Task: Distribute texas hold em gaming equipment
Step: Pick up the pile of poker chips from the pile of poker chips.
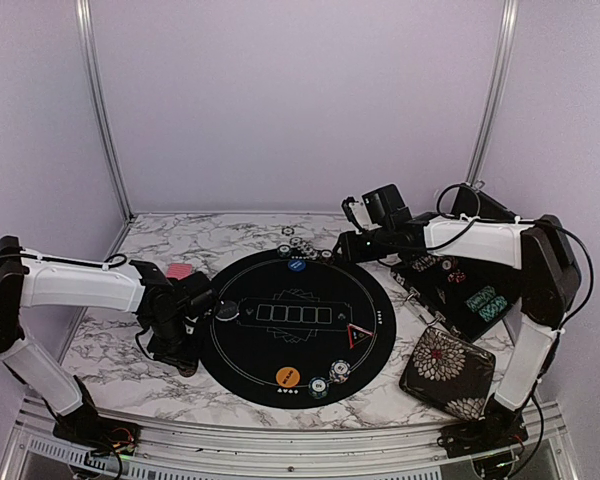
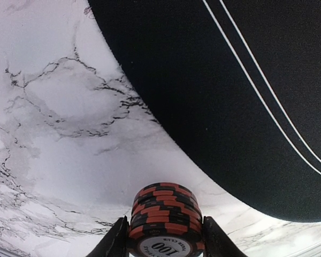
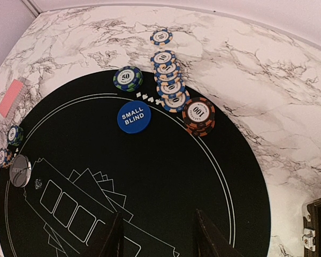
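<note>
Marble table [image 1: 100,345], round black mat [image 1: 300,345] in the centre. Far chips [image 3: 168,80] and near chips [image 1: 332,375] are set, and the black case [image 1: 435,290] at right still holds more, so roughly midway. Left gripper [image 2: 166,235] clamps a 100-chip stack [image 2: 165,211] over bare marble just left of the mat edge, with open room there. Right gripper [image 3: 158,230] is parted and empty above the far mat.

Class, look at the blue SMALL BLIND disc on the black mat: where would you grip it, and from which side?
Probably the rim of the SMALL BLIND disc, coming straight down from above. It lies flat and thin on the mat, so only opposite edges offer purchase; bare mat either side leaves room.
</note>
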`<state>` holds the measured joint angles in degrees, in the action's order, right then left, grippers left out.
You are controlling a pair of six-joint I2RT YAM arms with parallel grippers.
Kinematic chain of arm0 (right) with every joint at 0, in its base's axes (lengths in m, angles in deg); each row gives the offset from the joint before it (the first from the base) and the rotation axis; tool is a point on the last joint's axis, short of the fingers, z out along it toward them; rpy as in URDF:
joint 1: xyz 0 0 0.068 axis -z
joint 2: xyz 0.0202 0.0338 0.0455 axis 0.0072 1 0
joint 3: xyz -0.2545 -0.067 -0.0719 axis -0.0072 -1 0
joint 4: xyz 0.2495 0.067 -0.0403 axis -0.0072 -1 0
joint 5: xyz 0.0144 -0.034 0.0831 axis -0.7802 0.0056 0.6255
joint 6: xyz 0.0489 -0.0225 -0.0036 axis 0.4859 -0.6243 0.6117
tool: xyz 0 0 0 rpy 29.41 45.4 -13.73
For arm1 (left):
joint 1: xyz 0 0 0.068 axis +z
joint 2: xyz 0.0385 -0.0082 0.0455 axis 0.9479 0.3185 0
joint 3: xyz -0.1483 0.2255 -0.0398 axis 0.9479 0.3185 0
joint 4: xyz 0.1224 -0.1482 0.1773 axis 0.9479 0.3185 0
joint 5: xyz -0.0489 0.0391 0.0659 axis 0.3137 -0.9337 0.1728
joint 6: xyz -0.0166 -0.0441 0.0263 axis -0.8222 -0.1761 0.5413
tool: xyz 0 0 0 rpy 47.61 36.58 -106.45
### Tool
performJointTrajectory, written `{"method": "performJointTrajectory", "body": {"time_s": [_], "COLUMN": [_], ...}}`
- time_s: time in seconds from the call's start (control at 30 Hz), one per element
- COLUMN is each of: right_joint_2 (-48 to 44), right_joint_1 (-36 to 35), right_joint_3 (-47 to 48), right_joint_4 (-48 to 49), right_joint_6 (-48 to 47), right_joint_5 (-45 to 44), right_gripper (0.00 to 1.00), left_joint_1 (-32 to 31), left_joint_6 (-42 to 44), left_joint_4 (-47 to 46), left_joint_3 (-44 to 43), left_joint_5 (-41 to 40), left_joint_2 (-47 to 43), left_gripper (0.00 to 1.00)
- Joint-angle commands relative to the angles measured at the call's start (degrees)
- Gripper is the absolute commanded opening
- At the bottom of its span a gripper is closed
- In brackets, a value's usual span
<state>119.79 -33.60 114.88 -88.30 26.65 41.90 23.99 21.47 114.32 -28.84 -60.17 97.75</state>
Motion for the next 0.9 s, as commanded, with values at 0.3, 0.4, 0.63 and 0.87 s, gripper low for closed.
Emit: {"method": "performJointTrajectory", "body": {"time_s": [0.3,0.4,0.63,0.87], "right_joint_2": [-1.1,-1.1,-1.2,-1.6], "right_joint_1": [-0.3,-0.3,-0.3,-0.3], "right_joint_3": [0.2,0.2,0.0,-0.4], "right_joint_4": [0.4,0.4,0.3,-0.1], "right_joint_6": [-0.1,-0.2,0.0,0.2], "right_joint_5": [-0.8,-0.9,-1.0,-1.4], "right_gripper": [0.42,0.42,0.41,0.42], "left_joint_1": [-0.4,-0.4,-0.9,-1.7], "left_joint_6": [1.0,1.2,1.7,2.3], "left_joint_4": [2.8,3.1,4.2,5.2], "left_joint_3": [-1.7,-2.2,-4.1,-7.6], "left_joint_5": [-1.4,-1.4,-1.6,-1.3], "left_joint_2": [0.0,-0.2,0.0,1.6], "left_gripper": [0.42,0.41,0.40,0.40]}}
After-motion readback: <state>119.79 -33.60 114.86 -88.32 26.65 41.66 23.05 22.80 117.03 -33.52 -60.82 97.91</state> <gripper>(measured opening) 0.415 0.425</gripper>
